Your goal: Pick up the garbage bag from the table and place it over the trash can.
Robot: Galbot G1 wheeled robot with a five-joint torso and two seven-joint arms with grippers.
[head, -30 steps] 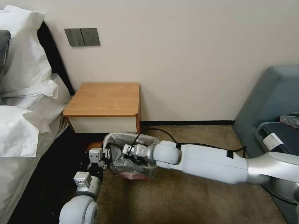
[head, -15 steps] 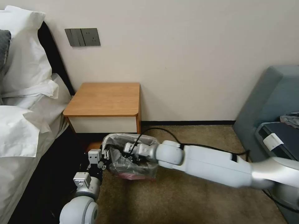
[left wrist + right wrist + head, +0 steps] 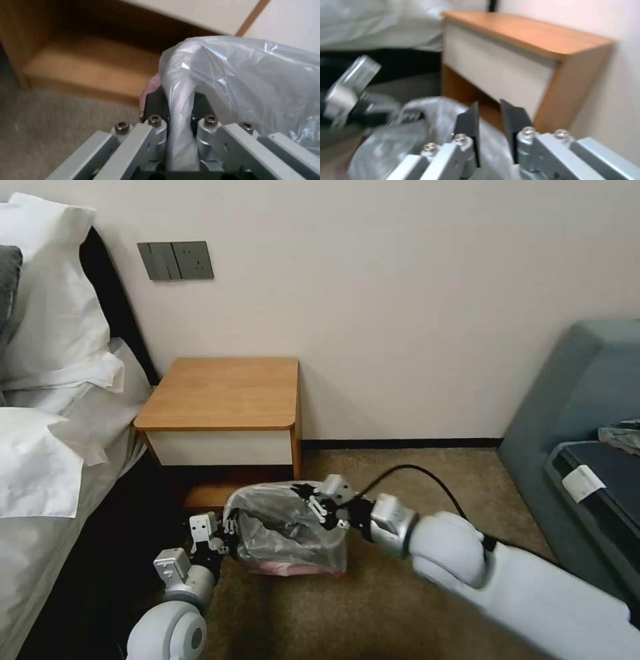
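The garbage bag point(image 3: 287, 530), crinkly grey translucent plastic with a pinkish-red bottom edge, is draped over the trash can on the carpet in front of the table point(image 3: 223, 393). The can's walls are hidden beneath the plastic. My left gripper point(image 3: 223, 527) is at the bag's left side, shut on a fold of the garbage bag point(image 3: 233, 75) that runs between its fingers point(image 3: 156, 105). My right gripper point(image 3: 313, 503) hovers at the bag's upper right rim. In the right wrist view its fingers point(image 3: 468, 122) stand apart with nothing between them, above the plastic point(image 3: 420, 125).
A bed with white pillows point(image 3: 47, 347) lies close on the left. A grey-blue sofa point(image 3: 587, 400) stands at the right. The wall runs behind the table, whose lower shelf point(image 3: 90, 67) is open. Bare carpet point(image 3: 400, 467) spreads to the right of the bag.
My right arm has pulled out of the bag's mouth and swung back to the right; its gripper now sits at the bag's right rim. The bag hangs lower on that side. The left gripper kept its hold.
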